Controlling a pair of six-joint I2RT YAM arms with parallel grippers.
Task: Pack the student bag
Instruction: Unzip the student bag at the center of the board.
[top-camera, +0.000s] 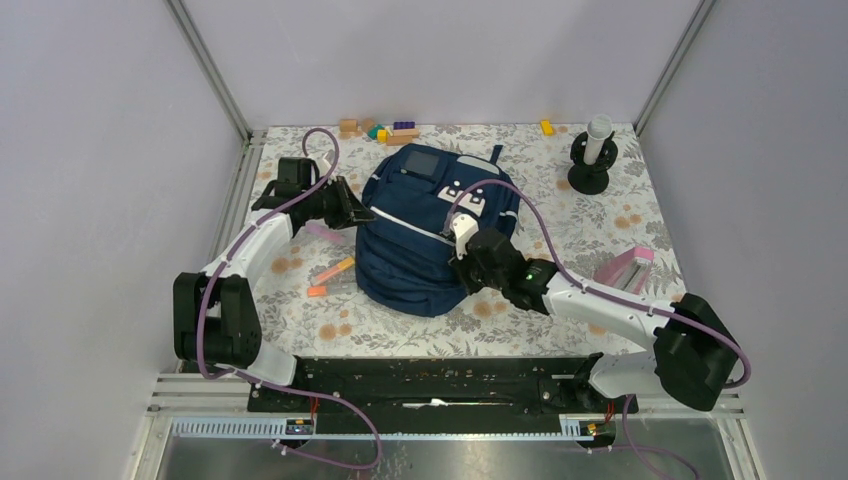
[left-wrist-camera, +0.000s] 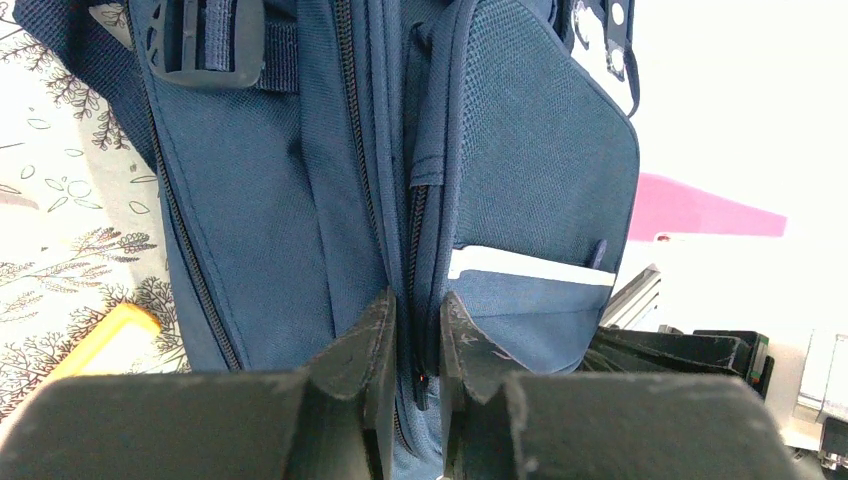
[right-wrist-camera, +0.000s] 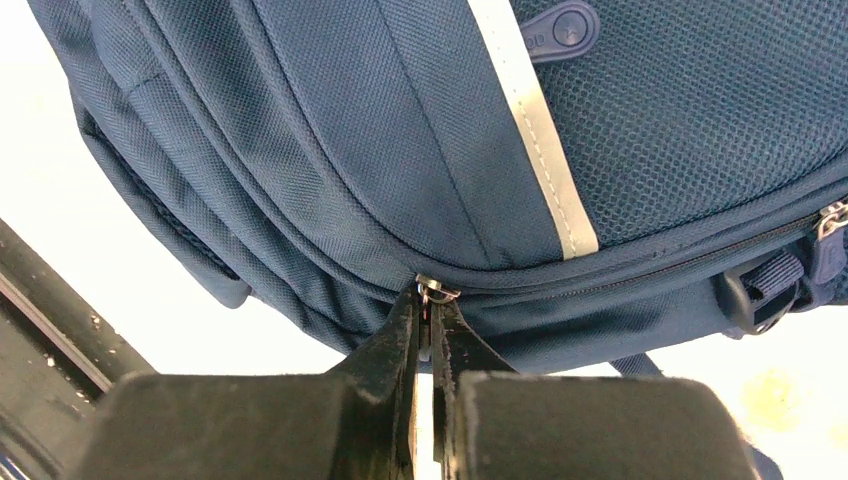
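The student bag (top-camera: 425, 235), a navy-blue backpack with a light stripe, lies flat in the middle of the flowered table. My left gripper (top-camera: 358, 213) is at the bag's left side. In the left wrist view its jaws (left-wrist-camera: 418, 305) stand a narrow gap apart, pinching the bag's zipper seam (left-wrist-camera: 415, 230). My right gripper (top-camera: 465, 262) is at the bag's near right edge. In the right wrist view it (right-wrist-camera: 430, 300) is shut on a small metal zipper pull (right-wrist-camera: 437, 290) just below the reflective stripe (right-wrist-camera: 535, 140). The zip looks closed along the part I can see.
An orange marker (top-camera: 333, 270), a small orange piece (top-camera: 317, 291) and a pale lilac item (top-camera: 325, 232) lie left of the bag. Coloured blocks (top-camera: 380, 129) and a yellow block (top-camera: 547, 127) sit at the back. A black stand with a white tube (top-camera: 592, 155) and a pink item (top-camera: 628, 268) are on the right.
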